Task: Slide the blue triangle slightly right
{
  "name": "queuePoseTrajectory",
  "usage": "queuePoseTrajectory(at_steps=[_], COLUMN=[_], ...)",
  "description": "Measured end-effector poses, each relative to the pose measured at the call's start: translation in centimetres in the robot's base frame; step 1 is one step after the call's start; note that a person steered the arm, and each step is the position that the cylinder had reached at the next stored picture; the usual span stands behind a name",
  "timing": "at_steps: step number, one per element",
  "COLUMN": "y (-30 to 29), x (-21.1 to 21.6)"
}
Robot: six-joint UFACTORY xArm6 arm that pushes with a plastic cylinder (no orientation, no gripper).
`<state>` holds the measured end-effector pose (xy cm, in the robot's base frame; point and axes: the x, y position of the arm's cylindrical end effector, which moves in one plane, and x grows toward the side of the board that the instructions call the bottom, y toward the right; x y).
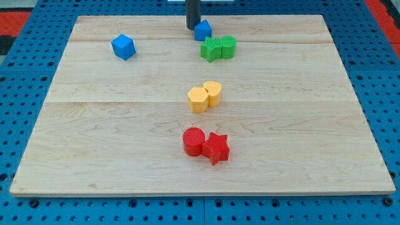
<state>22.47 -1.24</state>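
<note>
Camera view: two blue blocks, my tip (192,27) touching the blue triangle (203,30).

My rod is cut off by the top edge of the frame, so only its lower stretch shows; my tip (193,27) sits at the top centre, touching the left side of the blue triangle (203,30), whose left edge partly hides it. The wooden board (94,156) shows its lower corners above the frame's bottom edge.
</note>
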Motion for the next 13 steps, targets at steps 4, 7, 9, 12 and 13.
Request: queuePoseTrajectory(at_steps=[4, 7, 9, 12, 13], y=[-1.0, -2.2, 0.5, 0.6, 0.8], x=[0.0, 2.8, 2.1, 0.8, 0.8])
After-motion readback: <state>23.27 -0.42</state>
